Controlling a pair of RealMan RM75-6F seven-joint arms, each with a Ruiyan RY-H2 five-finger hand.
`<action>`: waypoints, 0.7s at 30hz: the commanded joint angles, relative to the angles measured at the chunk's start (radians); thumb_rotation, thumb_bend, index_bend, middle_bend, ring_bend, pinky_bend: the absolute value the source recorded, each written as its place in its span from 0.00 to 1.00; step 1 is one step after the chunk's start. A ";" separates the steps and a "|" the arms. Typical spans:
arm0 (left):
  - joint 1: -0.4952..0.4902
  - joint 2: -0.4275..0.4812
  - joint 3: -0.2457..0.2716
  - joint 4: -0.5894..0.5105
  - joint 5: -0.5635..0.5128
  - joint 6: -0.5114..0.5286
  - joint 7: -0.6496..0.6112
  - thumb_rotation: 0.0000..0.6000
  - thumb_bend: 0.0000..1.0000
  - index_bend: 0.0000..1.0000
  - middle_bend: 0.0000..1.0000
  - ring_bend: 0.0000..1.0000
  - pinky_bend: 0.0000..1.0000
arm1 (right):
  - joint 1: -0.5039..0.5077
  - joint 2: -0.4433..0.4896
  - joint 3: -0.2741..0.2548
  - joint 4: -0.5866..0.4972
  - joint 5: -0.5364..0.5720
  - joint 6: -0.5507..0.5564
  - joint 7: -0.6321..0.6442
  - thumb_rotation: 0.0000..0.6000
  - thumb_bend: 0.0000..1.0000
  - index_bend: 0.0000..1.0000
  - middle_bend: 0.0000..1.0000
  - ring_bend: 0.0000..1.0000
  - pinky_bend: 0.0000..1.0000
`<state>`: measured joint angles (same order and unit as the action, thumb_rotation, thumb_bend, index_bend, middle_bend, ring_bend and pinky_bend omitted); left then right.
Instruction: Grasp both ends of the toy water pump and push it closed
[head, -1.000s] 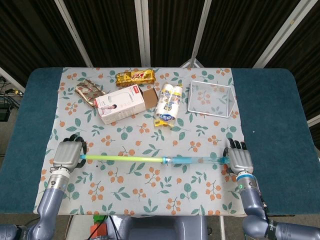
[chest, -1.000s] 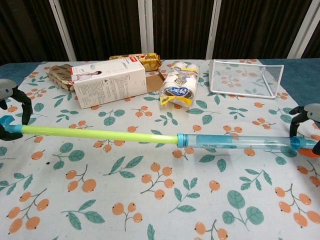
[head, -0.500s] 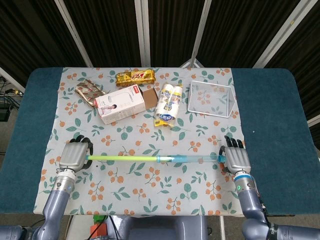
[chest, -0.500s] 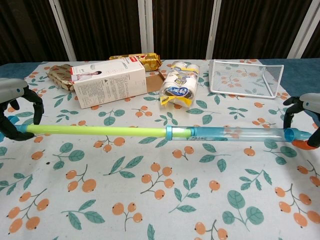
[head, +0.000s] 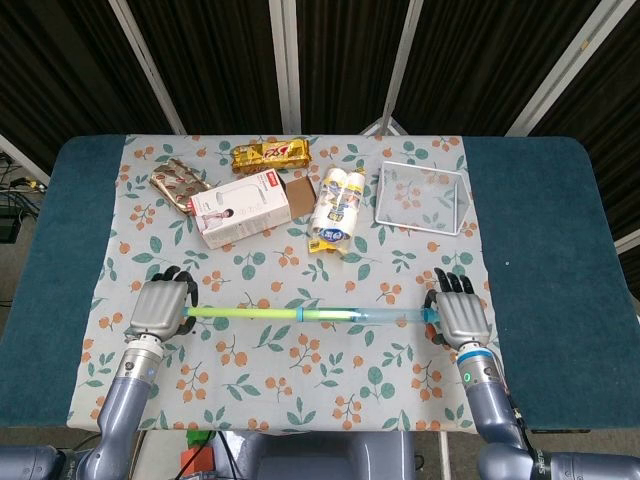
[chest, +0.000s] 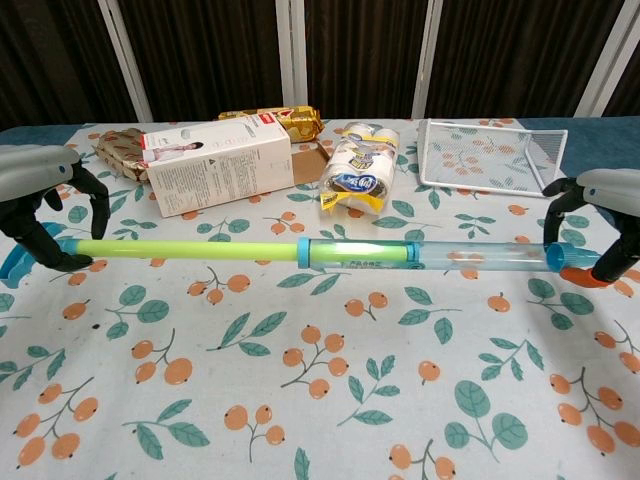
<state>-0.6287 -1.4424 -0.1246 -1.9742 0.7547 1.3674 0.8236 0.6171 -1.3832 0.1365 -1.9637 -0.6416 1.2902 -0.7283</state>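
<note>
The left hand (head: 160, 308) has a pale grey, rounded back shell with black fingers (head: 172, 273); the right hand (head: 459, 312) matches it, grey shell over black fingers (head: 452, 281); each wrist is a silver-grey cylinder; a blue ring and a small green light mark the right wrist; both forearms are smooth blue-grey tubes toward 6 o'clock.

Left hand (chest: 40, 205) grips the green rod end of the toy water pump (chest: 330, 253), right hand (chest: 598, 220) holds the clear barrel's end. The pump lies level over the flowered tablecloth (chest: 300, 400), white box (chest: 215, 163) behind it.
</note>
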 joint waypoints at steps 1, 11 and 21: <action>-0.003 -0.004 -0.002 -0.004 -0.002 0.003 0.005 1.00 0.55 0.61 0.28 0.15 0.24 | 0.006 -0.009 0.000 -0.012 -0.002 0.008 -0.009 1.00 0.42 0.63 0.04 0.00 0.00; -0.026 -0.038 -0.016 -0.011 -0.018 0.013 0.029 1.00 0.55 0.61 0.28 0.15 0.24 | 0.024 -0.048 -0.007 -0.064 -0.024 0.038 -0.040 1.00 0.42 0.63 0.05 0.00 0.00; -0.053 -0.094 -0.034 -0.011 -0.044 0.030 0.057 1.00 0.55 0.62 0.28 0.15 0.24 | 0.033 -0.074 -0.014 -0.085 -0.022 0.063 -0.064 1.00 0.42 0.64 0.05 0.00 0.00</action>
<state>-0.6782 -1.5317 -0.1567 -1.9858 0.7132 1.3955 0.8775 0.6497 -1.4562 0.1232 -2.0484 -0.6638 1.3532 -0.7914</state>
